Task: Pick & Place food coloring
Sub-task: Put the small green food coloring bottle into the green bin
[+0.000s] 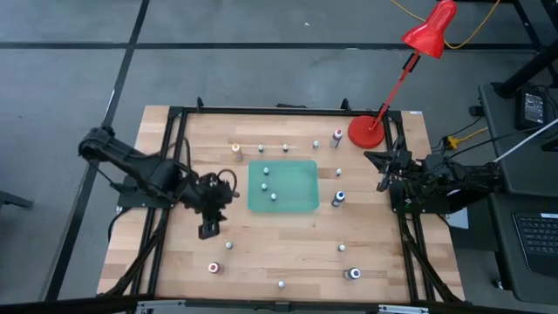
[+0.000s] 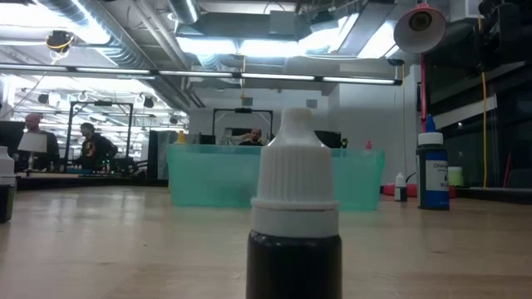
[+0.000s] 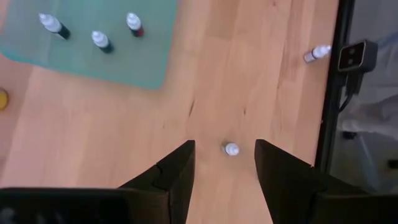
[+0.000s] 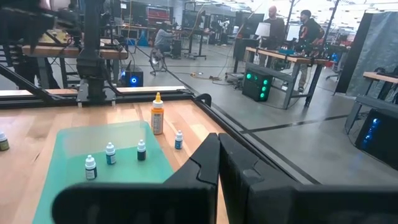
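The food coloring bottles stand scattered on the wooden table. Three of them [image 1: 266, 184] stand upright in the green bin [image 1: 296, 201]. My left gripper [image 1: 207, 229] hovers open over the table between the bin and the near edge. One white-capped bottle [image 3: 231, 149] stands upright below it, just ahead of the gap between the fingers, and it also shows in the high view [image 1: 229, 245]. My right gripper [image 1: 380, 172] waits shut at the table's right side, near the red lamp's base. Only the right gripper shows in the low view.
More bottles ring the bin: an orange one [image 1: 235, 149], a row along the far side [image 1: 285, 147], a blue one [image 1: 338, 198], and several near the front edge [image 1: 281, 283]. The red lamp base [image 1: 366, 131] sits at the far right. A black frame rail [image 3: 328, 93] borders the table.
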`<action>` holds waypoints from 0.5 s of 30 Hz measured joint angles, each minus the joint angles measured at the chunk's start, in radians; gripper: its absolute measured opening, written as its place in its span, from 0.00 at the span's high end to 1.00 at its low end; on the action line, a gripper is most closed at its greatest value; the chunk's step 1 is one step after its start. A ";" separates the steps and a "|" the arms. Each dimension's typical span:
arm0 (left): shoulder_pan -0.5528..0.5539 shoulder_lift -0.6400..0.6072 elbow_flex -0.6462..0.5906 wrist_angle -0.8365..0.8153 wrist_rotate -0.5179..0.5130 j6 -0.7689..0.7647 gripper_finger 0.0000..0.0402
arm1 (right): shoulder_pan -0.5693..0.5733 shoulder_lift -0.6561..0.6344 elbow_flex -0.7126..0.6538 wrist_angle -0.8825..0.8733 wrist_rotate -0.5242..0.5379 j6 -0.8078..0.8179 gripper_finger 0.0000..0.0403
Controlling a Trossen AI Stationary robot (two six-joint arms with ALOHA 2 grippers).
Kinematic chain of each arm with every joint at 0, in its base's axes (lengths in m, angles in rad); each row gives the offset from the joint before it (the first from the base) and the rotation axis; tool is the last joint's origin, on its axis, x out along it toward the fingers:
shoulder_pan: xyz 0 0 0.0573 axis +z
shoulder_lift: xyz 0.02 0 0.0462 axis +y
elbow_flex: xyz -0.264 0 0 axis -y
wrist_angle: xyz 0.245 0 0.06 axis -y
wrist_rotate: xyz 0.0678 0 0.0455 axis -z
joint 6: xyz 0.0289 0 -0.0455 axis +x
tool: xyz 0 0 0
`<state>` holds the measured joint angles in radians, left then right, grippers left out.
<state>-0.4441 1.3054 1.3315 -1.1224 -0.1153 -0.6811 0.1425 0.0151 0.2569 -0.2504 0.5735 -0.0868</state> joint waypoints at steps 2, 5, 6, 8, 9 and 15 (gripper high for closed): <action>-0.034 0.021 0.000 0.001 -0.018 -0.017 0.59 | 0.000 0.000 0.000 0.000 0.000 0.000 0.97; -0.074 0.057 0.000 0.003 -0.038 -0.042 0.59 | 0.000 0.000 0.000 0.000 0.000 0.000 0.97; -0.084 0.070 0.000 0.003 -0.041 -0.050 0.58 | 0.000 0.000 0.000 0.000 0.000 0.000 0.97; -0.102 0.102 0.000 0.003 -0.042 -0.074 0.58 | 0.000 0.000 0.000 -0.001 0.000 0.000 0.97; -0.107 0.119 0.000 0.003 -0.043 -0.087 0.57 | 0.000 0.000 0.000 0.000 0.000 0.000 0.97; -0.109 0.244 -0.001 0.005 0.009 -0.158 0.51 | 0.000 0.000 0.000 -0.001 0.000 -0.003 0.97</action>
<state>-0.5531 1.5492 1.3308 -1.1171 -0.1063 -0.8394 0.1425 0.0151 0.2569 -0.2512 0.5739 -0.0898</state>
